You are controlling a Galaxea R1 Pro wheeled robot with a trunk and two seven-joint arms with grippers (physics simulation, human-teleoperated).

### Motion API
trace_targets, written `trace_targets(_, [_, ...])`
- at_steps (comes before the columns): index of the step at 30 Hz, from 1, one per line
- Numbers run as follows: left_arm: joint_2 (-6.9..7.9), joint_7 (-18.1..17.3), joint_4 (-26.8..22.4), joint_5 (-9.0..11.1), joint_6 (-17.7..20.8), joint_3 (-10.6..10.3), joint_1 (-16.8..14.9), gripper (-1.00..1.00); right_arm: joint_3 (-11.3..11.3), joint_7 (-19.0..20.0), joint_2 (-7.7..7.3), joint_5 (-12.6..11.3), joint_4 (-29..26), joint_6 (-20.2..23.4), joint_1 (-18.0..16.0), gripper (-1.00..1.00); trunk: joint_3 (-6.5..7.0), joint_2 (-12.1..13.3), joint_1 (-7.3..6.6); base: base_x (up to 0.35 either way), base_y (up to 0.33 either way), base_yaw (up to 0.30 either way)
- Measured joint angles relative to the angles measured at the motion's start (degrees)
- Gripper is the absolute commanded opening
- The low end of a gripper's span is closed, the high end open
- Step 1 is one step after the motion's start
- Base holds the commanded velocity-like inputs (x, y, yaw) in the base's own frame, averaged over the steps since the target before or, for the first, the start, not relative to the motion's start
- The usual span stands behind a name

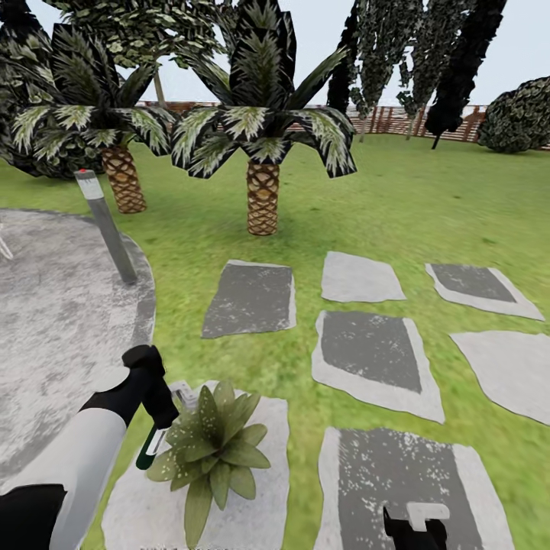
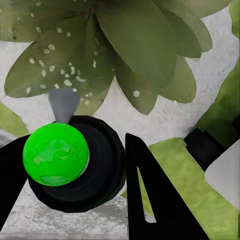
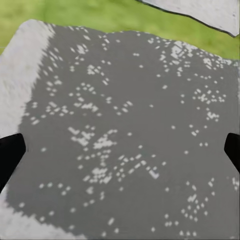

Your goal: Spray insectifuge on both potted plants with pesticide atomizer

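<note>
One potted plant point(image 1: 214, 451), a low rosette of olive-green leaves, sits on a pale stepping stone point(image 1: 260, 496) at the lower left. My left gripper point(image 1: 162, 418) hangs just left of it, shut on the pesticide atomizer point(image 1: 147, 451), whose dark-green body points down and pale trigger head faces the leaves. In the left wrist view the atomizer point(image 2: 56, 154) shows as a bright green round end in a black collar between my fingers point(image 2: 150, 200), with speckled leaves point(image 2: 125, 50) close ahead. My right gripper point(image 1: 416, 527) stands open over a dark grey stone point(image 3: 130, 130). The second potted plant is out of view.
A round grey paved patch point(image 1: 53, 305) with a grey bollard lamp point(image 1: 107, 225) lies to the left. Two scaly-trunked palms point(image 1: 263, 191) stand ahead. Several stepping stones point(image 1: 374, 355) spread across the lawn on the right. A brown slatted fence point(image 1: 397, 121) and a bush point(image 1: 519, 118) close the far side.
</note>
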Motion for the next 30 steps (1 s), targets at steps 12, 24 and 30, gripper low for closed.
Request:
trace_targets(12, [0.17,0.6,0.0,0.1,0.0,-0.2,0.8,-1.0,0.0,0.0,0.0,0.0,-0.1,0.0,0.0,1.0,0.0,0.0,0.02,-0.077,-0.133,0.148])
trace_targets(24, [0.77,1.5,0.2,0.1,0.0,0.5,0.8,-1.0,-0.1,-0.1,0.0,-0.1,-0.1,0.0,0.0,1.0,0.0,0.0,0.03,-0.292,-0.124,0.21])
trace_targets(30, [0.67,2.4,0.8,0.1,0.0,0.5,1.0,-1.0,-0.1,0.0,-0.16,0.0,-0.2,0.0,0.0,1.0,0.0,0.0,0.0,-0.141,-0.038,0.006])
